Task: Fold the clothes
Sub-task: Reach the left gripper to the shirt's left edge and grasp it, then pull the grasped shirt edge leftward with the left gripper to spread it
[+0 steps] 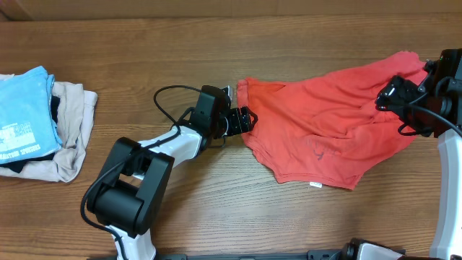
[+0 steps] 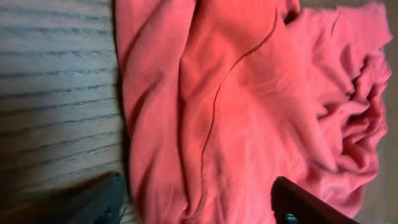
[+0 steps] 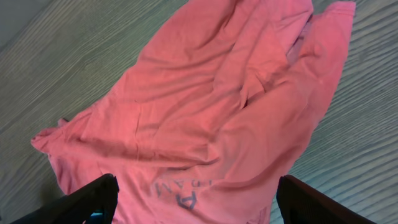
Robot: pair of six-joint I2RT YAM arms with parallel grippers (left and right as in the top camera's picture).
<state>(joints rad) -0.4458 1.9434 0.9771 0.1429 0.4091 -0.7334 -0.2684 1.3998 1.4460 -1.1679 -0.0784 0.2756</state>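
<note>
The coral-red T-shirt (image 1: 325, 123) lies crumpled and inside out on the wooden table, centre right. My left gripper (image 1: 245, 119) is open at the shirt's left edge, its fingers (image 2: 198, 190) wide apart over the fabric (image 2: 249, 112) and holding nothing. My right gripper (image 1: 393, 94) is open above the shirt's upper right part. In the right wrist view its fingers (image 3: 198, 186) straddle the shirt (image 3: 205, 112), and faint reversed dark lettering (image 3: 186, 190) shows through the cloth. A light blue printed tee (image 1: 25, 108) lies on a beige garment (image 1: 72, 141) at the far left.
The wooden table (image 1: 216, 217) runs across the whole view. A black cable (image 1: 173, 94) loops beside the left arm. The right arm's body (image 1: 447, 79) stands at the right edge, over the shirt's far corner.
</note>
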